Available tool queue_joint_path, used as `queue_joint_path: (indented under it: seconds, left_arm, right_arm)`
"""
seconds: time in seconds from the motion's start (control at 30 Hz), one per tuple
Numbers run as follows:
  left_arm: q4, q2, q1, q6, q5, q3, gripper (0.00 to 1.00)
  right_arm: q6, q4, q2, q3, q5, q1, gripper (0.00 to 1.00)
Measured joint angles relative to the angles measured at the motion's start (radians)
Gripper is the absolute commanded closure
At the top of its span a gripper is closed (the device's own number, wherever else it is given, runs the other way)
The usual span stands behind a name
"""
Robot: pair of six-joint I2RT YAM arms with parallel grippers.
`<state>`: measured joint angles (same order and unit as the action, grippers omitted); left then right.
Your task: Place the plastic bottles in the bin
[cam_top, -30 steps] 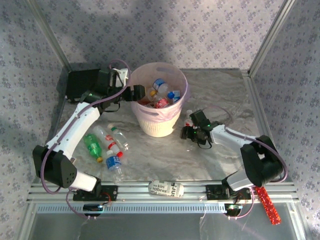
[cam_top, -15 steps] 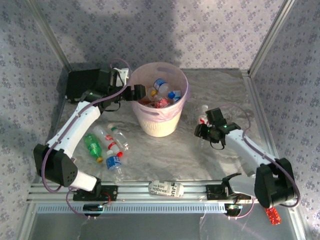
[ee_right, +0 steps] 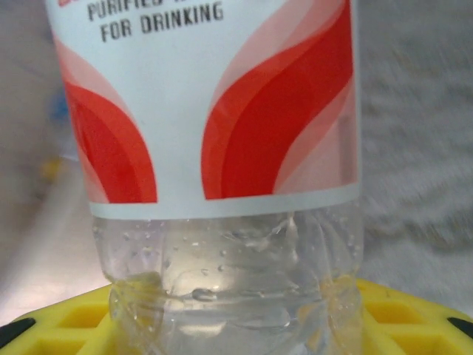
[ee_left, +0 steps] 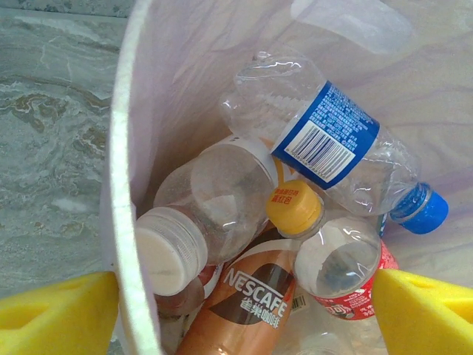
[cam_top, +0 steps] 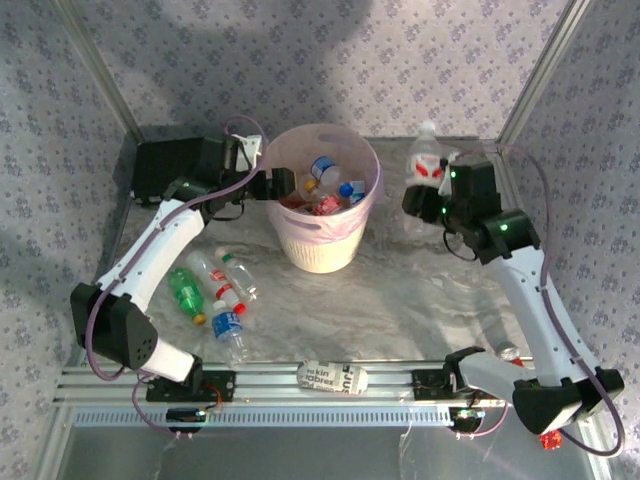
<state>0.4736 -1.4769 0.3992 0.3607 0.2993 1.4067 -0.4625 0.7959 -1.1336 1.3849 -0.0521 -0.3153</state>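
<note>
The pale pink bin stands mid-table with several plastic bottles inside. My left gripper hangs open over its left rim, one yellow fingertip outside the wall and the other inside, above a blue-labelled bottle and a brown Nescafe bottle. My right gripper is raised just right of the bin, shut on a clear bottle with a red-and-white label, gripped low on its body. A green bottle, a red-labelled one and a blue-labelled one lie at left.
A black case sits at the far left behind the left arm. A flat white printed packet lies on the front rail. Patterned walls close in the table at the back and both sides.
The right gripper closed on the red-labelled bottle and carried it from the table up and back, to beside the bin's right rim. The left arm stayed nearly still.
</note>
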Motion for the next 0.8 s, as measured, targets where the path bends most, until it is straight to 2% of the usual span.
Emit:
queue_joint_path:
  seconds: [0.17, 0.37, 0.67, 0.73, 0.8]
  left_arm:
    - [-0.006, -0.011, 0.014, 0.001, 0.0, 0.008, 0.12]
    - [-0.003, -0.035, 0.053, 0.001, -0.016, 0.035, 0.12]
    - [0.024, -0.045, 0.074, -0.008, -0.027, 0.063, 0.12]
    - [0.031, -0.045, 0.074, -0.011, -0.027, 0.068, 0.12]
    - [0.032, -0.045, 0.074, -0.012, -0.027, 0.071, 0.12]
  right_arm:
    - [0.039, -0.004, -0.122, 0.267, 0.014, -0.127, 0.45]
    - [0.07, -0.01, -0.338, 0.458, 0.022, -0.259, 0.45]
    - [0.087, 0.01, -0.502, 0.463, 0.03, -0.288, 0.44]
    - [0.087, 0.01, -0.507, 0.439, 0.029, -0.288, 0.41]
    - [0.092, 0.01, -0.505, 0.417, 0.029, -0.288, 0.31]
